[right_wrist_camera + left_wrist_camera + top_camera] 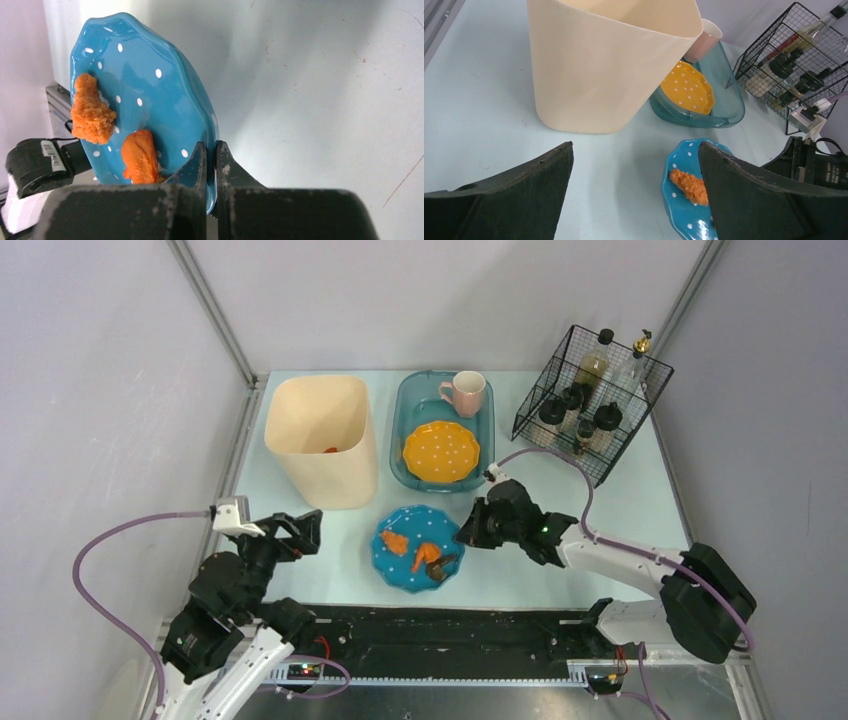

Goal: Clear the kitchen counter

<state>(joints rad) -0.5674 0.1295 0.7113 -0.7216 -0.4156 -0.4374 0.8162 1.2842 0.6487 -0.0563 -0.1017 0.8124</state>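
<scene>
A blue white-dotted plate (408, 570) with orange food scraps (394, 542) is held just above the pale blue kitchen counter (620, 510), front centre. My right gripper (466, 536) is shut on the plate's right rim. In the right wrist view the gripper (210, 147) pinches the plate's rim (145, 90), with two orange pieces (92, 112) on the plate. My left gripper (310, 530) is open and empty, left of the plate. In the left wrist view the open gripper (634, 145) is over bare counter, with the plate (681, 200) beside the right finger.
A tall cream bin (322, 440) stands at the back left. A teal basin (400, 430) behind the plate holds a yellow dotted plate (440, 451) and a pink mug (465, 393). A black wire basket (590, 400) of bottles stands at the back right.
</scene>
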